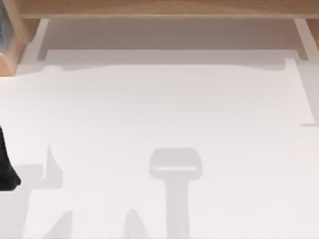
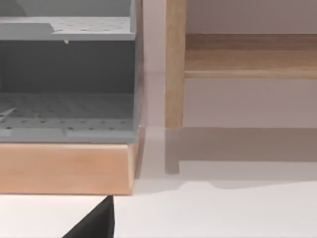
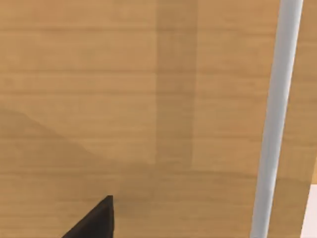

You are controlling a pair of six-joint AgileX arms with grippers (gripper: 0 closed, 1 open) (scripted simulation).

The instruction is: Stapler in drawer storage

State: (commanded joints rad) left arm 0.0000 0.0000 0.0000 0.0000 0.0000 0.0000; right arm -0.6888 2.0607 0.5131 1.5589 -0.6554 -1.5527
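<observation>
Left arm (image 1: pixel 7 169) and wooden cabinet (image 1: pixel 159 7), both cut by top view's edges

The tabletop (image 1: pixel 164 109) looks white, smooth and matt, taking soft grey shadows without any glare. Along its far edge the wooden frame (image 1: pixel 164 7) shows pale, light-brown wood with faint grain and a dull finish. In the left wrist view, a wooden post (image 2: pixel 175 64) and a wooden base (image 2: pixel 64 168) have the same light timber look, with smooth faces. Above the base sit grey shelves (image 2: pixel 69 111), plastic-like, matt and dotted with small perforations. In the right wrist view, a broad wooden panel (image 3: pixel 99 99) shows horizontal grain, beside a smooth pale-grey bar (image 3: pixel 277 119) with a slight sheen.
</observation>
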